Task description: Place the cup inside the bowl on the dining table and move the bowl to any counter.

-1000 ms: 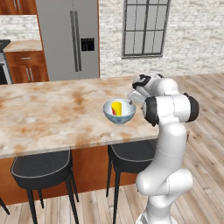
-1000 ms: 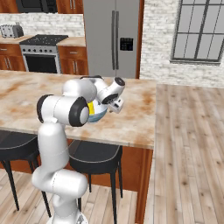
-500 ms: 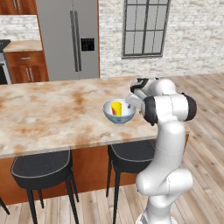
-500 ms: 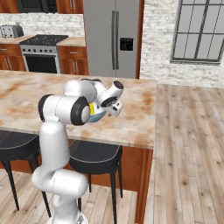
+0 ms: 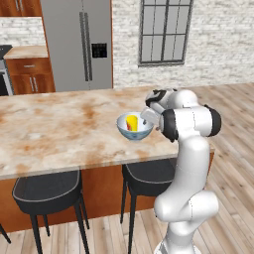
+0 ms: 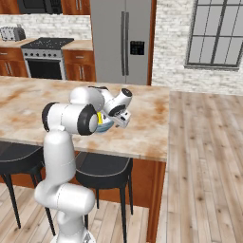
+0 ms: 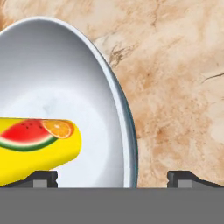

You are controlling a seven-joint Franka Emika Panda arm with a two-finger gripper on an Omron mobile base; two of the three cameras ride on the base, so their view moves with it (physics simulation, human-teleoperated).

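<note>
yellow cup [image 5: 131, 122] already upright inside pale blue-grey bowl [image 5: 134, 127] on marble dining surface [image 5: 54, 131]. gripper [image 7: 112, 177] released, jaws wide, straddling bowl rim at 3 o'clock. risk: thin rim pinch slipping on lift, bowl tipping, cup rolling out; surface edge close by. black stools [image 5: 47, 192] beneath, steel fridge [image 5: 79, 44] at 12 o'clock, window, brick wall, wood floor
</note>
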